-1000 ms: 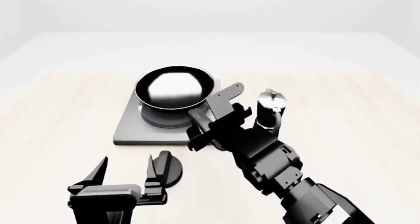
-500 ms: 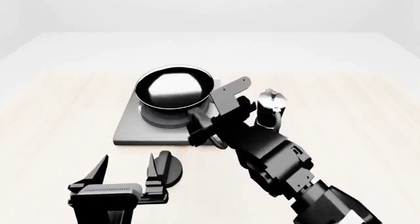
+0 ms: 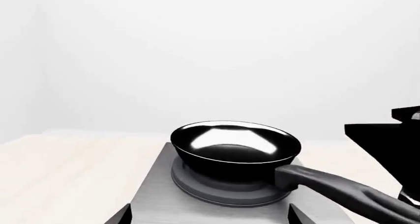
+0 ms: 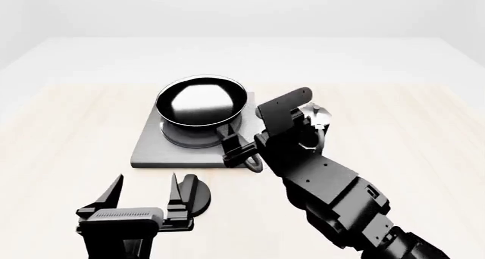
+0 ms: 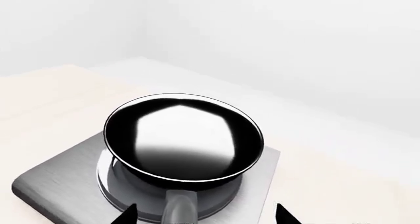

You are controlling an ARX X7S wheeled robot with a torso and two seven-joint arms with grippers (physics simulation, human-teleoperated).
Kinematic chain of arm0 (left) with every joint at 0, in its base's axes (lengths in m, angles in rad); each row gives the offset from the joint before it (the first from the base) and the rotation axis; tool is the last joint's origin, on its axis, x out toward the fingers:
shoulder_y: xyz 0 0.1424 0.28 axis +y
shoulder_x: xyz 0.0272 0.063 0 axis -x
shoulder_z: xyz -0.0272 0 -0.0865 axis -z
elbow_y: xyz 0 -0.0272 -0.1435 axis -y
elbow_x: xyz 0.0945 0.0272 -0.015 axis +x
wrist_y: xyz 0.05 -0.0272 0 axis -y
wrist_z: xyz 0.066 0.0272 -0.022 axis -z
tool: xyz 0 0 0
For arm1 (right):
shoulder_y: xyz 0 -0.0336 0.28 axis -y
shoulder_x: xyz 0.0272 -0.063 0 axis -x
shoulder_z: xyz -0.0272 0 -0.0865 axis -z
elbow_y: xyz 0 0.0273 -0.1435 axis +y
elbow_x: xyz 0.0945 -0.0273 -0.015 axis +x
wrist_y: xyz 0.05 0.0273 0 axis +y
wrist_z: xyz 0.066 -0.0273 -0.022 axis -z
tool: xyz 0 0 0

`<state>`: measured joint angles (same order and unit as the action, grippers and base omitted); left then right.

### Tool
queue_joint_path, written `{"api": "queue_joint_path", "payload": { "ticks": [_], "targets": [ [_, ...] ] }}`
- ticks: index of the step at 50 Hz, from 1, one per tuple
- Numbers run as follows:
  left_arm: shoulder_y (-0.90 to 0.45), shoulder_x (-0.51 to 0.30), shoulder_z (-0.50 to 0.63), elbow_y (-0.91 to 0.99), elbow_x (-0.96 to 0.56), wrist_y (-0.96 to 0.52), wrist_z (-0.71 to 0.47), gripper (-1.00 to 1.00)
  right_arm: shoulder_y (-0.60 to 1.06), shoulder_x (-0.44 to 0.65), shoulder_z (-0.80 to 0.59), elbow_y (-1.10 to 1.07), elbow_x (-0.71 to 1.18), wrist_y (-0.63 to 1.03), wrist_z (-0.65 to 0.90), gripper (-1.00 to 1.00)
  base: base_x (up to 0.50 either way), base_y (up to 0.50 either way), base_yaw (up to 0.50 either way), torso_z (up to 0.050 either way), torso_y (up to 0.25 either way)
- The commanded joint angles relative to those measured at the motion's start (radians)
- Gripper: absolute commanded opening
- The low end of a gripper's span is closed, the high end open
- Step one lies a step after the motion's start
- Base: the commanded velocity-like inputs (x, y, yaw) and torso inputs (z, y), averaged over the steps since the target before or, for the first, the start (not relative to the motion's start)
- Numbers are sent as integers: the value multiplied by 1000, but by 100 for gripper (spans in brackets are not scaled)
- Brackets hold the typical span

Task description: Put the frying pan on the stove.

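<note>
On the left of the head view, the left hand (image 4: 144, 199) sits low over the near part of the tabletop (image 4: 61, 128), its two fingers spread apart with nothing between them. A small round black knob (image 4: 195, 195) lies just beside its inner finger, partly hidden behind it. Wide bare tabletop runs off to the left and toward the far edge, well apart from everything else.

Toward the middle, the stove (image 4: 155, 148) lies flat, its near edge just past the knob. The frying pan (image 4: 201, 101) sits on the burner rings toward the stove's far right corner; the left wrist view shows the pan (image 3: 235, 148) resting on the rings of the stove (image 3: 154, 194). Its handle runs out over the stove's right edge toward the near right.

The right hand (image 4: 254, 148) is at the handle's end. In the right wrist view only two fingertips show at the bottom edge, one on each side of the handle with a gap from it, so the right hand (image 5: 203, 216) is released around the handle; the pan (image 5: 184, 138) and stove (image 5: 46, 182) fill that view.

Further right, a moka pot (image 4: 314, 118) stands behind the right arm, mostly covered by it. Bare tabletop continues to the right.
</note>
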<state>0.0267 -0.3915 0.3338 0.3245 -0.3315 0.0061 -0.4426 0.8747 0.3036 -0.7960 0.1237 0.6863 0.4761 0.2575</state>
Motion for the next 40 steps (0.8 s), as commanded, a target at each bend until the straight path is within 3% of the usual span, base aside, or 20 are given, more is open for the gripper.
{"api": "queue_joint_path", "payload": {
  "ticks": [1,40],
  "targets": [
    [-9,-8,2,18,-1,-17,-4,100,-73,61,33,-149,7,-12,97,100,0,0,0,0,0],
    [20,-49,-2,141,-2,-45,-36,100,-300,250,102,-550,-12,-82,315,100,0,0,0,0,0]
  ]
}}
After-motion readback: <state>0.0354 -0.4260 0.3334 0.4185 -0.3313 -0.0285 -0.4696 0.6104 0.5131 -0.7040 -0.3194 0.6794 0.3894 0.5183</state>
